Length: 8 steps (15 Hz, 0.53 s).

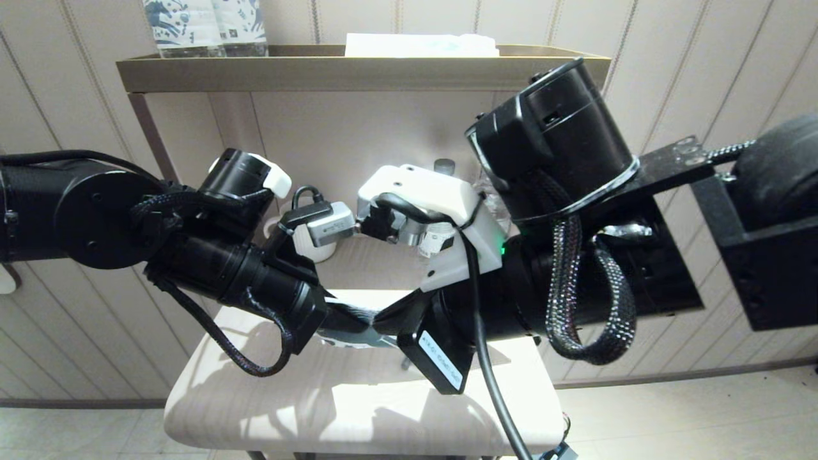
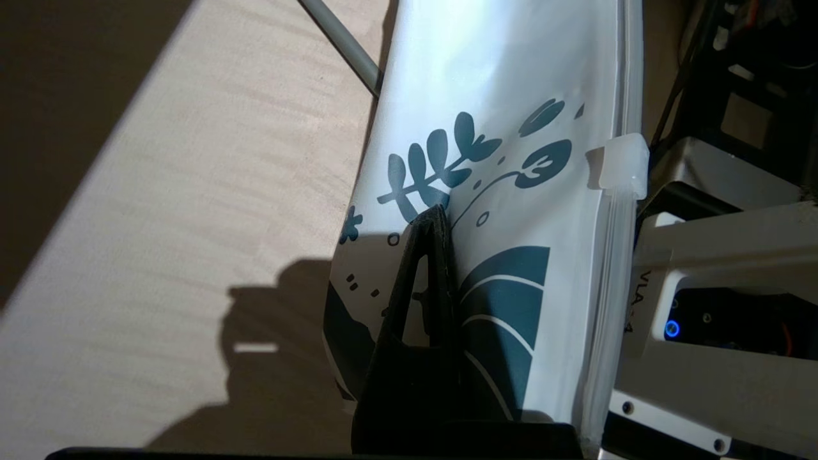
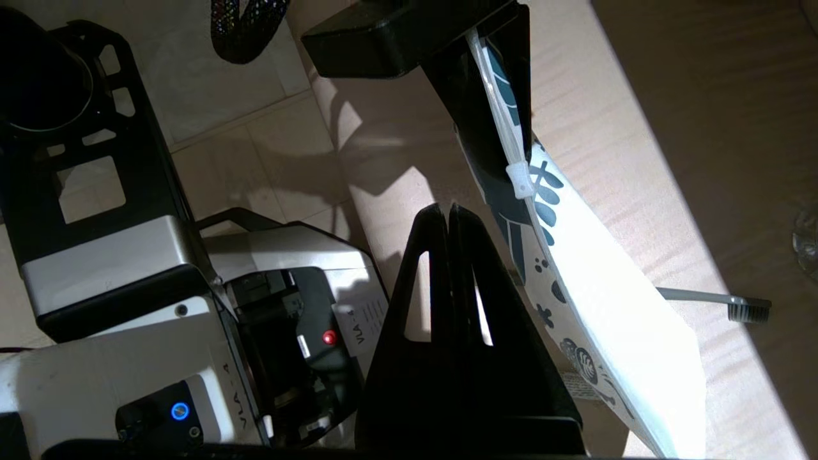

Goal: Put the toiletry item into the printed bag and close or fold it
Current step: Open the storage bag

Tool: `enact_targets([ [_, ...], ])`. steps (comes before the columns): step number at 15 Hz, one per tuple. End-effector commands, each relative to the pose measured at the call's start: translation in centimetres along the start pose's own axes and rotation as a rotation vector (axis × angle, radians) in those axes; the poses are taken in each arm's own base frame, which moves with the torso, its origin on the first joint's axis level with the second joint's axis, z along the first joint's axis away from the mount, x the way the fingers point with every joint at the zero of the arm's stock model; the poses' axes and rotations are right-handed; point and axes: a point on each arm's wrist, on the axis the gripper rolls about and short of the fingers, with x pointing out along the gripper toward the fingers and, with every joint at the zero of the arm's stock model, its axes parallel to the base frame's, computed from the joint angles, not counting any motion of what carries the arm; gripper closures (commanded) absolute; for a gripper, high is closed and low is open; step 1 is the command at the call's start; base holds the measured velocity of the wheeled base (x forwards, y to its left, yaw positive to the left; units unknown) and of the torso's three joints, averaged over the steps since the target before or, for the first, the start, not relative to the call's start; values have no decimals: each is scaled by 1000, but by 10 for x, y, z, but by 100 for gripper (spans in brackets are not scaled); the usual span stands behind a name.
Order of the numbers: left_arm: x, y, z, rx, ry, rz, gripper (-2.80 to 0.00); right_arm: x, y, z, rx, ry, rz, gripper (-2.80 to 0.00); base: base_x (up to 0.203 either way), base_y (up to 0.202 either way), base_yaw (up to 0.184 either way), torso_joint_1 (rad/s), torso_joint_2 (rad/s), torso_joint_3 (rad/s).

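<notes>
Left gripper (image 2: 434,217) clenched on the printed bag (image 2: 511,96), pinching its lower printed panel and holding the pouch up on edge above the counter (image 2: 192,191). The bag's zip edge with its small clear slider (image 2: 618,165) ran along the side nearest the right arm's wrist housing. Judged reason for the hold: keeping the pouch lifted and taut so the zip strip is exposed for the other arm.

Right gripper (image 3: 448,214) closed on nothing, fingertips pressed together, just beside the bag's zip edge in the right wrist view (image 3: 607,306) but apart from it. The slider (image 3: 519,179) sat near those tips, closer to the left gripper's fingers (image 3: 473,108). Likely lining up to push or pinch along the zip; that is a guess.

The toiletry item (image 3: 709,299), a toothbrush with a grey handle and dark bristled head, lay flat on the counter, partly hidden behind the bag, well clear of both grippers. It was not in the bag, so insertion looked not yet done.

In the head view both arms crowded over the pale counter (image 1: 255,409), hiding the bag almost entirely.
</notes>
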Motion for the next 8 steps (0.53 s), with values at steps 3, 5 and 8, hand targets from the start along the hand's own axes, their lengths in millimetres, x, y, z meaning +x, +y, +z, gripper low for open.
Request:
enact_targets([
  [3, 0, 0, 0, 0, 0, -2, 0, 11, 1, -3, 0, 22, 11, 0, 0, 0, 0, 0, 0, 0],
  [5, -2, 2, -1, -4, -1, 3, 0, 9, 2, -2, -9, 21, 13, 0, 0, 0, 0, 0, 0, 0],
  [8, -2, 2, 0, -2, -4, 5, 0, 11, 2, -3, -23, 26, 13, 0, 0, 0, 0, 0, 0, 0],
])
